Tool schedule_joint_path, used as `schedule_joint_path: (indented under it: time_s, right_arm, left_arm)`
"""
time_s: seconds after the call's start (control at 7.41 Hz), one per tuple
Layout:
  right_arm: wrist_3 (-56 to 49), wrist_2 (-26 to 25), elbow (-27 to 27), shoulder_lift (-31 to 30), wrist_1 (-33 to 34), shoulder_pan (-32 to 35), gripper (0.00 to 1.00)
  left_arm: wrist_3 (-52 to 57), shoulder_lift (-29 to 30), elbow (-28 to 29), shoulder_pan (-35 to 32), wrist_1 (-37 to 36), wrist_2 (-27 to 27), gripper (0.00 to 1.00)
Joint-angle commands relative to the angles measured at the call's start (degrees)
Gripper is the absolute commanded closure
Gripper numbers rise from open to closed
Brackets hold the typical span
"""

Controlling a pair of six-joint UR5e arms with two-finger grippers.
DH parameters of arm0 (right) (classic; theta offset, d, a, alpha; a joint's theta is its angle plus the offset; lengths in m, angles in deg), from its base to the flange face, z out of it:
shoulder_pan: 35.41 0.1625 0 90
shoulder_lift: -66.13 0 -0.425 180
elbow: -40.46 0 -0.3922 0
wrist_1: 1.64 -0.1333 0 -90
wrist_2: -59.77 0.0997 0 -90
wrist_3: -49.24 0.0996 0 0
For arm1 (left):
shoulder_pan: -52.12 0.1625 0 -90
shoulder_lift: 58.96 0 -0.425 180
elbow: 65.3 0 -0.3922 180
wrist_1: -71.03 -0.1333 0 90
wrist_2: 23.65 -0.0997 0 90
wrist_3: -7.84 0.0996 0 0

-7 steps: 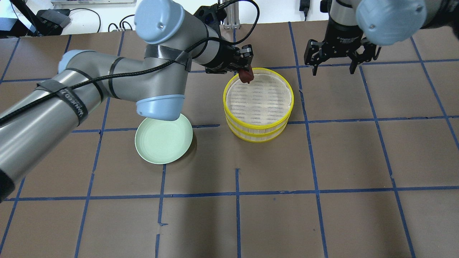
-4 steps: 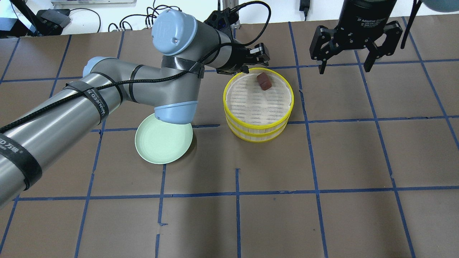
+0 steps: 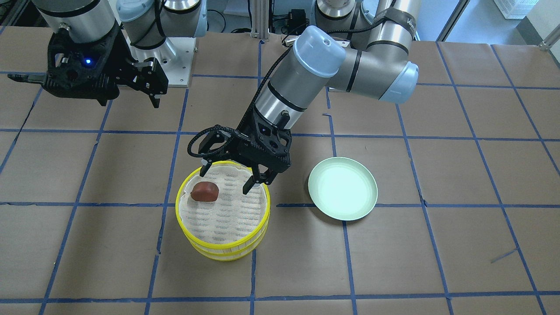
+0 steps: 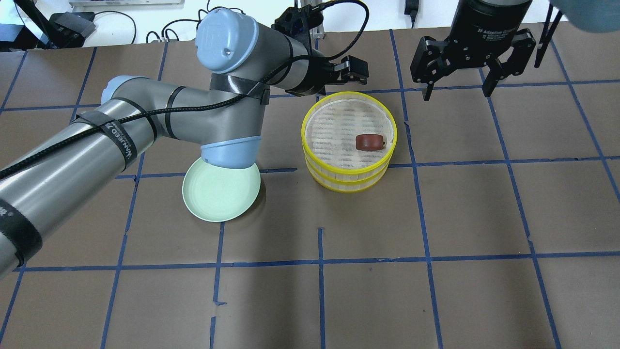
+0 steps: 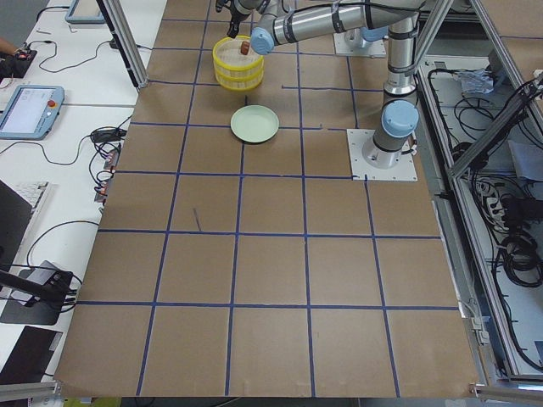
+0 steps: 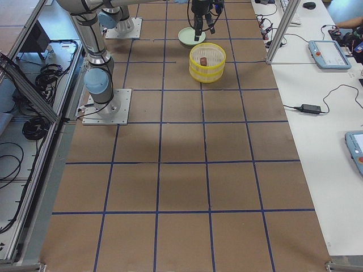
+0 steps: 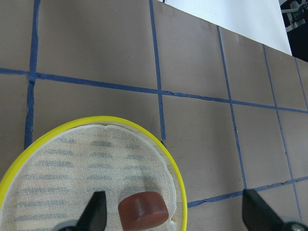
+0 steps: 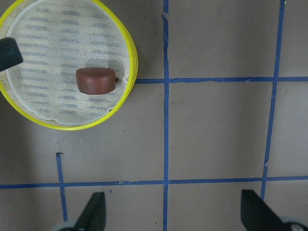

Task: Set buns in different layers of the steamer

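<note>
The steamer [image 4: 349, 170] has glossy yellow plastic rims and a gauzy cloth floor. The reddish-brown bun [image 4: 368, 142] looks smooth and matt; the counter [image 4: 474, 300] is matt brown paper.

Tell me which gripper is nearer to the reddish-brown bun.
Left. The left gripper hovers over the steamer rim, close beside the reddish-brown bun; the right gripper hangs over the table, outside the steamer.

right tool [image 4: 455, 92]: "2F Adaptive" | left arm strap [image 4: 119, 140]: "WANEED", partly legible
</note>
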Motion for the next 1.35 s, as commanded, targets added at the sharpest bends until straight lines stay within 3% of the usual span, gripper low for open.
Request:
schedule_joint_path:
  time_s: [0.0,0.13,0.4,0.67,1.21]
  right_arm:
    - [-0.1,0.4,-0.8,-0.1,0.7,0.5,0.0]
    - [-0.1,0.4,-0.8,-0.1,0.7,0.0,0.0]
    - [0.1,0.4,-0.9,-0.1,0.6,0.3,0.0]
    - [0.2,0.4,-0.9,-0.2,0.6,0.2,0.0]
    - [-0.1,3.0,-1.4,-0.1,3.4,0.0,0.0]
  left_arm:
    - [11.9,-4.1,0.1,3.1,10.7,-0.1,0.0]
    - [18.5,-7.1,1.1,5.8,19.8,-0.1,0.0]
    - [21.5,-15.9,3.2,12.8,45.7,-0.9,0.0]
    - [20.6,-19.7,6.4,15.0,61.6,-12.6,0.0]
    - [20.5,-19.7,5.5,14.7,62.1,-15.5,0.0]
